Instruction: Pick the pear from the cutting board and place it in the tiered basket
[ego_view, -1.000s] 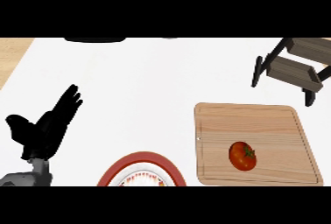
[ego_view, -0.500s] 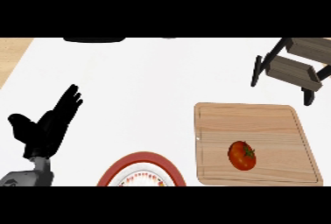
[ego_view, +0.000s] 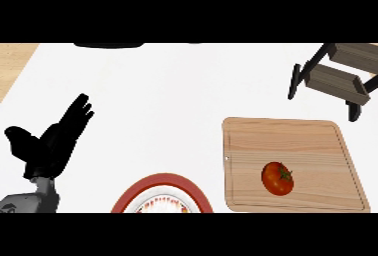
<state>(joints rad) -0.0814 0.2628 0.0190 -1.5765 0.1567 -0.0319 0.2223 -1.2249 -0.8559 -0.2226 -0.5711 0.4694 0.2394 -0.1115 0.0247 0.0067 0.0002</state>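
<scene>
Fruit: what lies on the cutting board (ego_view: 295, 165) looks like a red tomato (ego_view: 277, 178) with a green stalk, not a pear; treat it as the thing you must lift. It sits slightly left of the board's middle, toward the near edge.
Left hand: your left hand (ego_view: 50, 141) rests at the left of the view, fingers straight and released, holding nothing, well apart from the board.
Right hand: it shows nowhere, so you cannot tell its state.
Basket: the tiered basket (ego_view: 341, 77) stands at the far right, just beyond the board's far right corner.
Plate: a red-rimmed plate (ego_view: 164, 196) lies near, between hand and board.
Step in hand: judged from this, the reach has not begun. Bring the right hand in, since the fruit is on that side. Come down from above, curl round the fruit's widest part, and lift clear before you travel far-right to the basket.
</scene>
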